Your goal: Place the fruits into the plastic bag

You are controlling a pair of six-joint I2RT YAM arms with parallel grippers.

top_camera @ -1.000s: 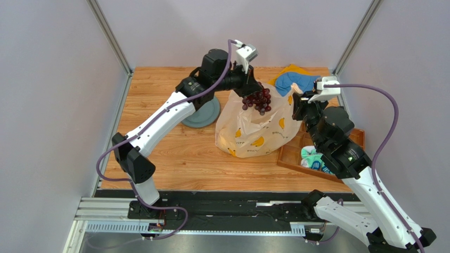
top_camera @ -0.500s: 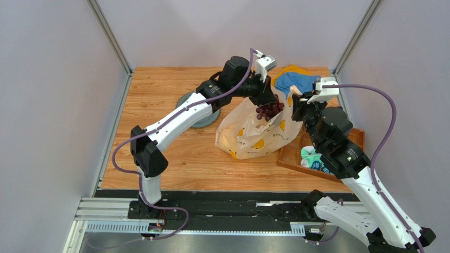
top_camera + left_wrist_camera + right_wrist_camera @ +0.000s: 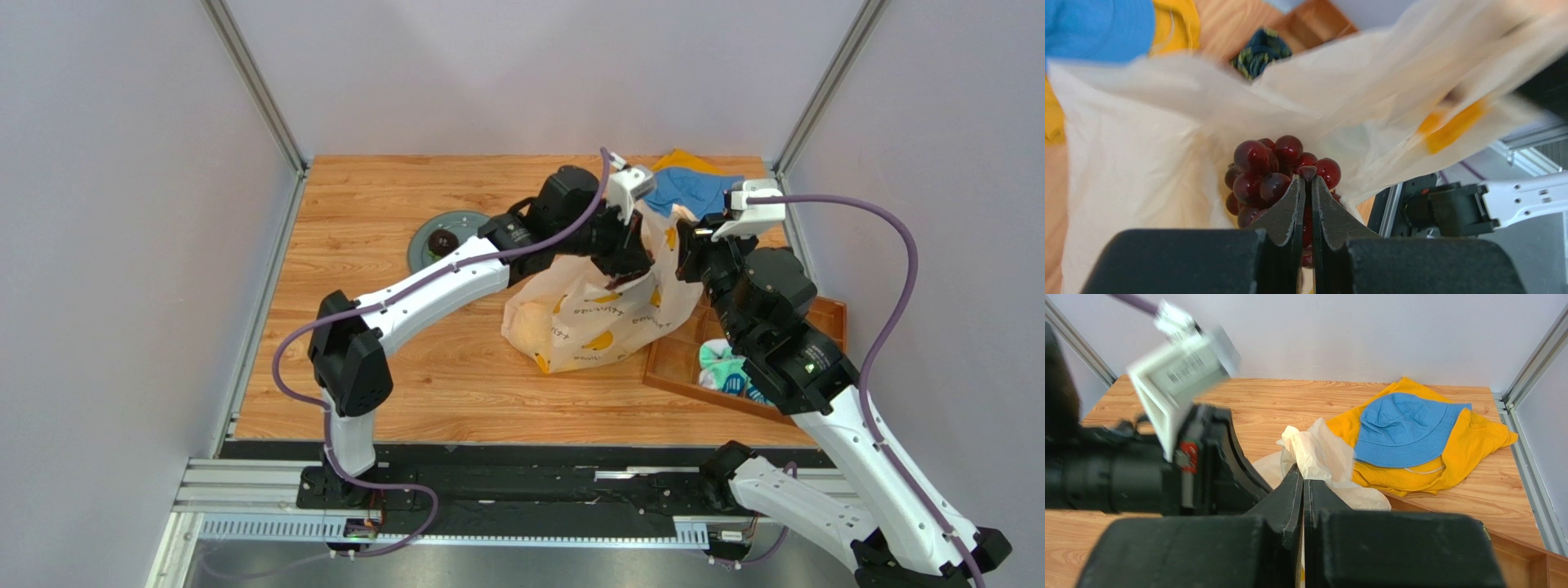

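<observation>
— Peach-beige plastic bag (image 3: 589, 312) slumped on the wooden table (image 3: 368, 196), long axis running from near-left to far-right, mouth raised at the far-right end.
— Mouth held how?
— Right gripper (image 3: 1303, 478) clenched on a crinkled handle loop, holding it up. Left gripper (image 3: 1307, 180) down in the opening, fingers pinched on the stem of the dark grapes (image 3: 1260, 171). Bunch hanging below the fingertips, between the bag's walls.
— Other fruit?
— Dark round fruit (image 3: 438, 241) on the grey-blue plate (image 3: 415, 251), left of the bag and apart from it. Yellow banana shapes on the plastic; printed or real, cannot tell.
— Around it?
— Blue cloth (image 3: 1407, 429) lying over yellow cloth (image 3: 1481, 438) just behind the bag. Wooden tray (image 3: 675, 368) just beside it on the right. Left arm crossing over the plate's right side. Pale lilac walls on three sides.
</observation>
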